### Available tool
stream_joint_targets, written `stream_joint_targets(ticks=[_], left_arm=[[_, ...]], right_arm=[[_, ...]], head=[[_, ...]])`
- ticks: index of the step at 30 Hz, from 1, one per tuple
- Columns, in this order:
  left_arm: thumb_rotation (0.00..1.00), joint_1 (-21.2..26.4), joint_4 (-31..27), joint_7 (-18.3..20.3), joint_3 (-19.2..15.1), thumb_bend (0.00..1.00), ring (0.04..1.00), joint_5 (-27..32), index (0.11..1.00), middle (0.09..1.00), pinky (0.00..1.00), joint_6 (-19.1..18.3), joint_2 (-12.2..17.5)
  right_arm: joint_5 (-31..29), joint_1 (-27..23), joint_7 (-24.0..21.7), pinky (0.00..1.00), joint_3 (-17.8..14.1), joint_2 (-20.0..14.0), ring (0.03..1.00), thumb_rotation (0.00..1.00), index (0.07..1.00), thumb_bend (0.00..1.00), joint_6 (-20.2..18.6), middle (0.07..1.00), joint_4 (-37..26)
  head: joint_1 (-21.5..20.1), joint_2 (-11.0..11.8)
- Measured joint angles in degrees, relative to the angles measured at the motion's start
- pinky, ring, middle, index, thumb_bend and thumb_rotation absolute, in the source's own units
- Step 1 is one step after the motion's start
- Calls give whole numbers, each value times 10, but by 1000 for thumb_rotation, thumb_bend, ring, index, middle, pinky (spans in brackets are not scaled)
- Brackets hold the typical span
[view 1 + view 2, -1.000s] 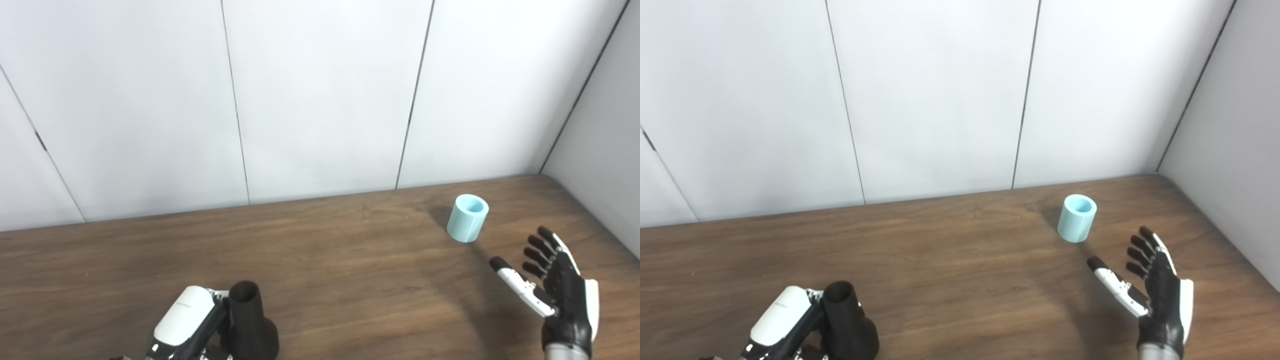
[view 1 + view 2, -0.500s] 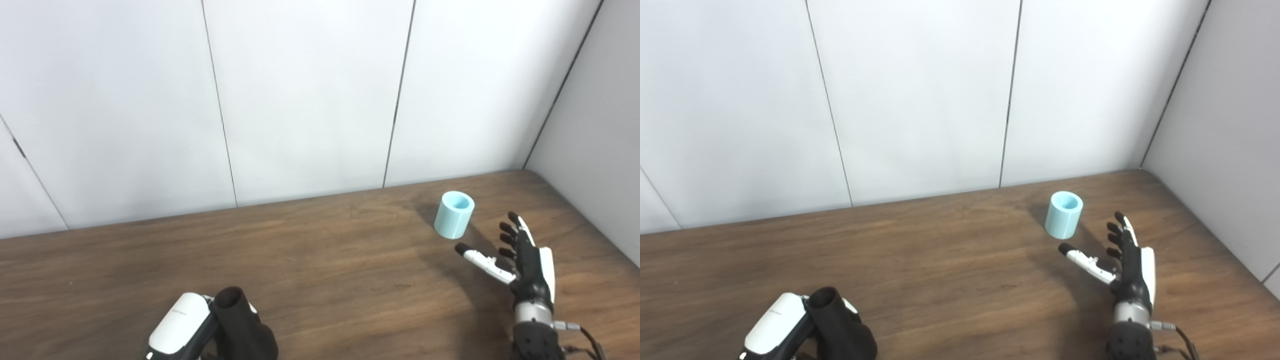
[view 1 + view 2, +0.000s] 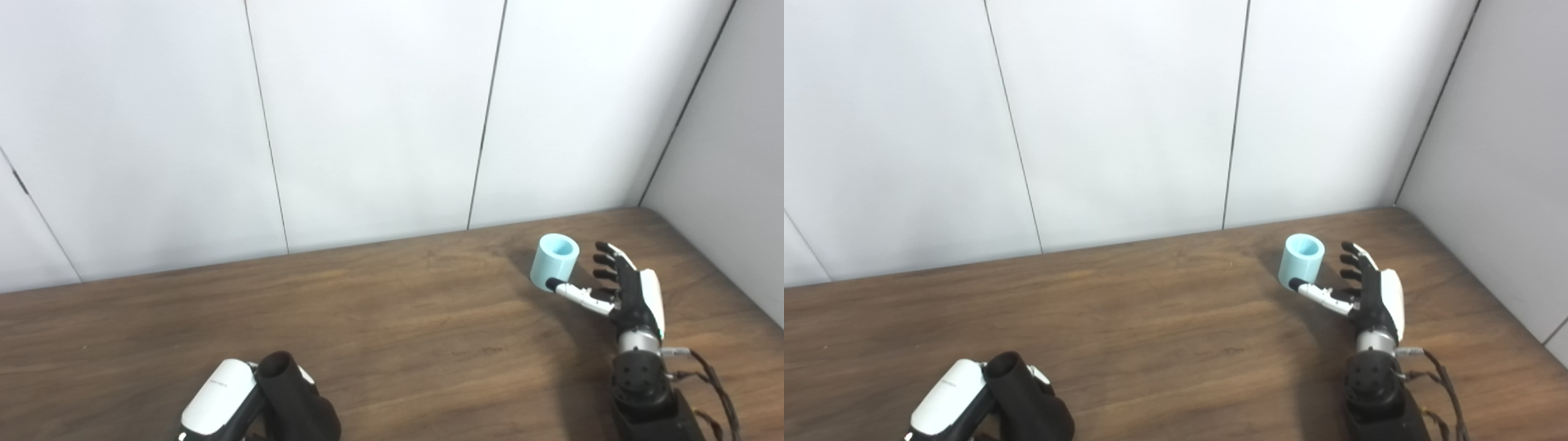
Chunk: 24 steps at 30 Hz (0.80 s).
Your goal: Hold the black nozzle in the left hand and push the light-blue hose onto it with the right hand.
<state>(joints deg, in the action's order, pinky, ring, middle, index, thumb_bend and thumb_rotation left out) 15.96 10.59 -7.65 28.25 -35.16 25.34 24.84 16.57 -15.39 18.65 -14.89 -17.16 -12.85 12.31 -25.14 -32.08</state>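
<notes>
The black nozzle (image 3: 294,404) leans to the left at the table's near left edge, its narrow open end up. My left hand (image 3: 220,404) is shut on it from its left side; the fingers are mostly hidden below the picture's edge. The light-blue hose piece (image 3: 554,261), a short open cylinder, stands upright on the table at the far right. My right hand (image 3: 618,288) is open just right of the hose, fingers spread and thumb reaching in front of its base. It holds nothing. Both also show in the right eye view: the nozzle (image 3: 1026,401) and the hose (image 3: 1302,261).
The brown wooden table (image 3: 398,318) runs to white wall panels at the back and a wall on the right (image 3: 735,153). Loose cables (image 3: 710,380) hang off my right wrist.
My right hand has moved forward and left, from well short of the hose to right beside it, thumb by its base. The camera shifted a little. The left hand has tilted the nozzle to the left.
</notes>
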Motion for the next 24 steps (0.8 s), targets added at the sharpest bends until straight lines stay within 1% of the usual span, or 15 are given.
stream_joint_targets(ticks=[3,4,5,6,9,10,13,15,17,22,23,24], left_arm=[[0,-1,0,-2,-1,515,243,-2,508,394,180,0,1],[0,-2,-1,-2,-1,515,238,-3,507,392,178,0,1],[0,-2,-1,-5,0,515,234,-5,506,391,175,0,1],[0,-3,-2,-8,0,515,232,-7,506,390,174,0,2],[0,-3,-3,-18,4,515,210,-18,501,386,154,1,2],[0,-3,-3,-20,5,519,208,-22,491,428,152,1,3],[0,-3,-3,-29,7,515,202,-30,499,390,144,2,3],[0,-3,-3,-32,7,523,202,-36,485,455,144,2,3],[0,-3,-4,-34,7,524,202,-44,482,468,146,2,2],[0,-3,-4,-38,6,525,200,-49,481,472,143,2,1],[0,-4,-5,-38,5,518,202,-50,494,413,144,2,1],[0,-4,-6,-38,4,520,201,-51,490,431,144,2,0]], right_arm=[[0,-14,10,680,0,-1,754,317,831,933,17,799,28],[0,-18,13,636,1,-1,714,326,816,946,20,770,36],[1,-21,17,620,3,-2,703,338,810,955,23,762,42],[2,-24,20,611,4,-3,695,345,806,961,23,757,46],[2,-31,23,608,7,-4,694,324,796,941,23,758,54],[2,-33,23,593,7,-4,682,326,792,941,23,750,56],[2,-37,23,527,10,-5,621,322,761,955,23,703,60],[1,-38,23,539,11,-5,636,332,758,970,23,710,60],[-1,-39,22,570,12,-5,669,332,770,972,23,734,60],[-5,-40,21,597,14,-4,685,334,761,973,23,742,60],[-5,-41,21,609,16,-4,696,350,766,978,22,749,60],[-5,-41,21,618,17,-4,704,357,770,979,22,753,60]], head=[[0,0],[0,0],[0,-1],[0,-1],[0,-2],[2,-3],[9,-4],[11,-6],[13,-6],[14,-7],[15,-6],[15,-6]])
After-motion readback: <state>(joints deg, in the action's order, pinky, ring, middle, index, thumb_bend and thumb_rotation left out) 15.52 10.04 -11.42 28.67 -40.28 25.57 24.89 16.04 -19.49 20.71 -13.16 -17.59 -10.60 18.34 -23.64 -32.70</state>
